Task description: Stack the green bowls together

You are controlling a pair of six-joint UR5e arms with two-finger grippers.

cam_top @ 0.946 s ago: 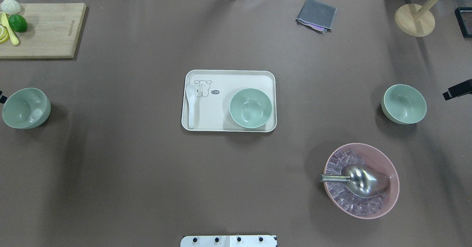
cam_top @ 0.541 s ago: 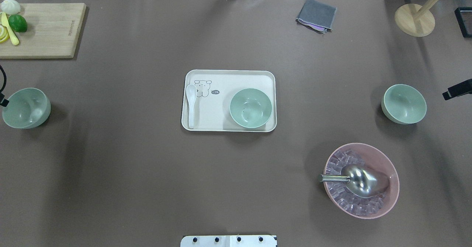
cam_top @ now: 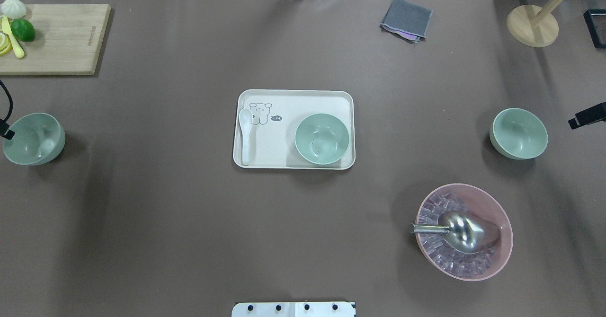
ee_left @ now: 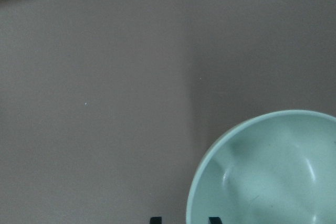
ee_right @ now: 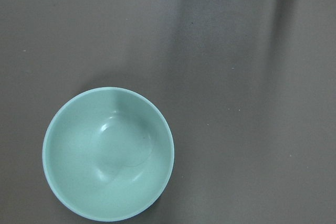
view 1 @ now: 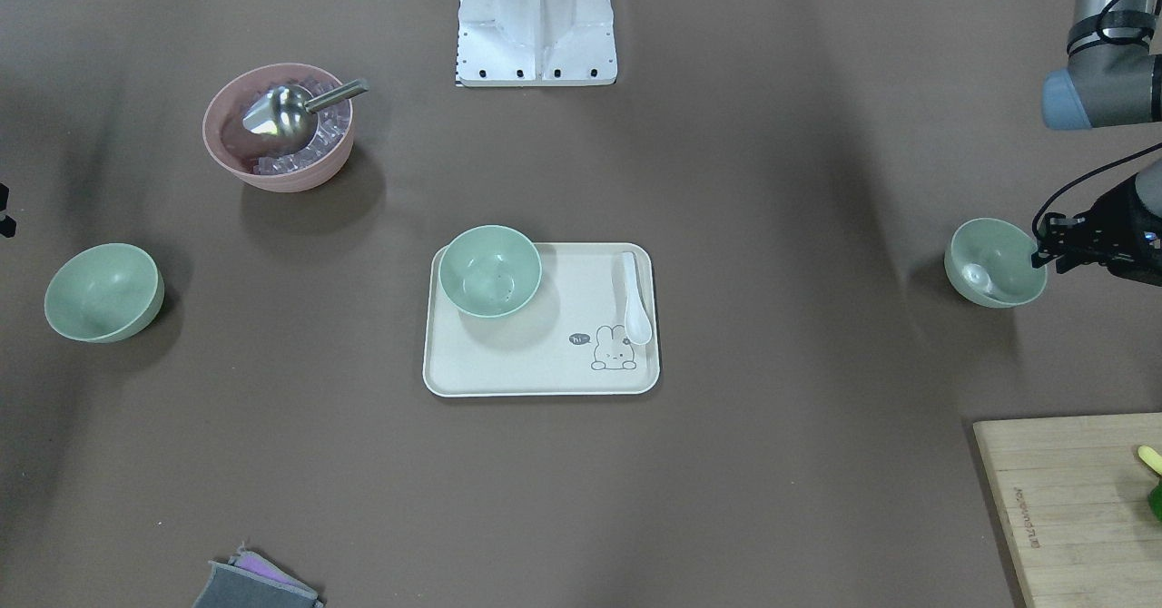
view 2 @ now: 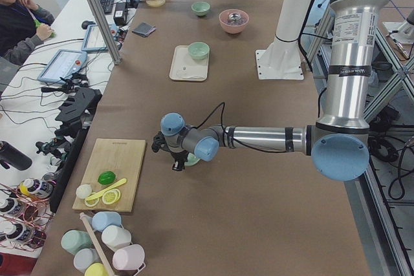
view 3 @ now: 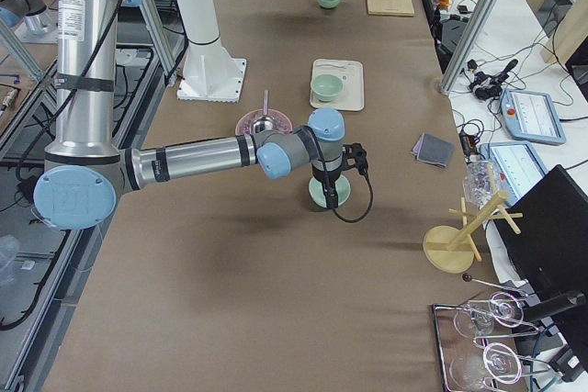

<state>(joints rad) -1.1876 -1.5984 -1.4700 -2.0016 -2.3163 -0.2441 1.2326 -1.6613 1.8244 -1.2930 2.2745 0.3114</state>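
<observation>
Matte brown tabletop (cam_top: 189, 236), smooth round green bowls (cam_top: 322, 138) on and flanking tray (cam_top: 303, 100), left gripper (ee_left: 184, 219) spread astride a rim, empty (right gripper (view 3: 328, 186) unclear).

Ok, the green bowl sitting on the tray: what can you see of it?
The green bowl is small, round and pale mint, with a glossy finish and plain smooth sides. It stands upright, open side up, and is empty but for a few tiny dark specks inside. It rests on the cream tray, at the end on the robot's right. The white spoon lies at the other end, apart from it.
</observation>
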